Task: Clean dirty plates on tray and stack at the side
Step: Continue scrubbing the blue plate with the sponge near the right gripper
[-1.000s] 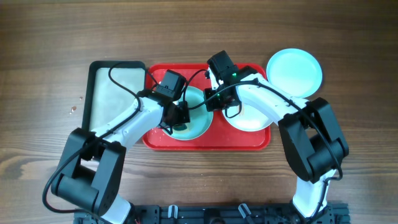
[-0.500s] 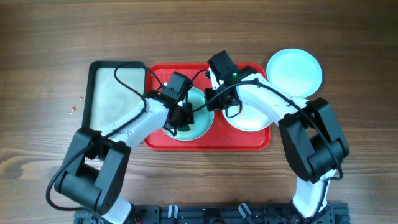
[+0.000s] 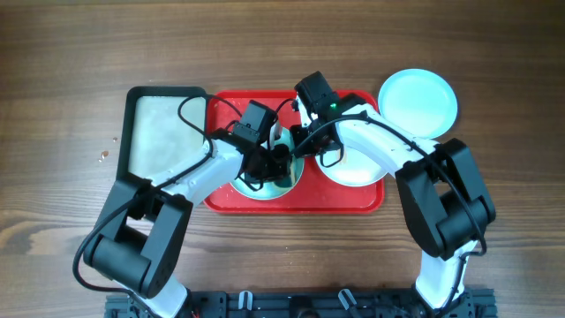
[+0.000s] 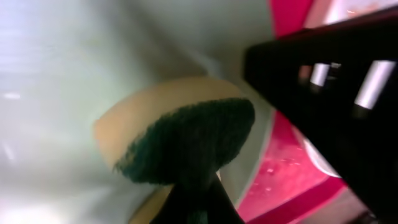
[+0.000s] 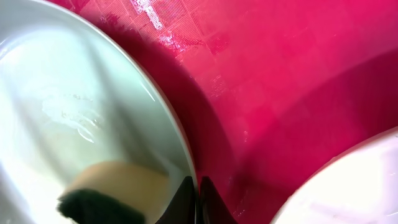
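Only wrist views show left jaws gripping a sponge (image 4: 186, 137), right jaws pinching the plate (image 5: 74, 81) rim.

Left arm (image 3: 201, 170) hides most of the pale turquoise round plate (image 3: 263, 191) in the left half of the red rectangular plastic tray (image 3: 300, 203) overhead; left wrist view all blurred; yellow-and-green sponge (image 5: 115, 183) clipped by right wrist view's bottom edge.

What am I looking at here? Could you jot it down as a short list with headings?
Left fingers: shut on a sponge, held against the turquoise plate
Right fingers: pinching that plate's rim
Red tray: holds that plate and a white plate
Off the tray: another turquoise plate on the table
Black-rimmed tray: left of the red tray
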Controlling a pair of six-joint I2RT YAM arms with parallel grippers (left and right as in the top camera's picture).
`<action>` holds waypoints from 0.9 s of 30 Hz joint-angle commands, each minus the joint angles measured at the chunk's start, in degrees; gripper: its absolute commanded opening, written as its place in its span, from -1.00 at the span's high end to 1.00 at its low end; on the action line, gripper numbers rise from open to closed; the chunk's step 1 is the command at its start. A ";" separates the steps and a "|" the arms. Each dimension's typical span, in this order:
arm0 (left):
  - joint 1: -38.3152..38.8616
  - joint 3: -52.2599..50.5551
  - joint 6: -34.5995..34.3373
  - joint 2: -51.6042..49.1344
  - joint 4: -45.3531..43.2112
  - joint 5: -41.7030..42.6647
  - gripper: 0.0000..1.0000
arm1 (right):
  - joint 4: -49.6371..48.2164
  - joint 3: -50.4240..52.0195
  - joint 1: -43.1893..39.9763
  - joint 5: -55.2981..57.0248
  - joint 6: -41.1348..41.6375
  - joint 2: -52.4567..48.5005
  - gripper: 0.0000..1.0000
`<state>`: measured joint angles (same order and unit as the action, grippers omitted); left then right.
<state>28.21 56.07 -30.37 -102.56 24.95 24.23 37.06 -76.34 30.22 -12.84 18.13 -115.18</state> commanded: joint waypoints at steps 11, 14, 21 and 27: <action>0.94 -0.57 -0.59 -0.79 -2.12 8.31 0.92 | -0.35 -0.15 0.48 -0.76 0.09 1.07 0.91; 0.94 -0.57 -0.57 -0.79 -2.10 7.15 0.92 | -0.33 -0.15 0.48 -0.79 0.09 1.07 0.92; 0.94 -0.57 -0.57 -0.79 -2.08 4.42 0.92 | -0.33 -0.15 0.48 -0.76 0.09 1.07 0.91; 0.94 -0.57 -0.55 -0.79 -2.08 2.62 0.92 | -0.33 -0.15 0.48 -0.76 0.09 1.07 0.91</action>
<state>28.25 56.07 -30.57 -102.59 23.09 28.12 37.06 -76.34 30.22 -12.84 18.13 -115.18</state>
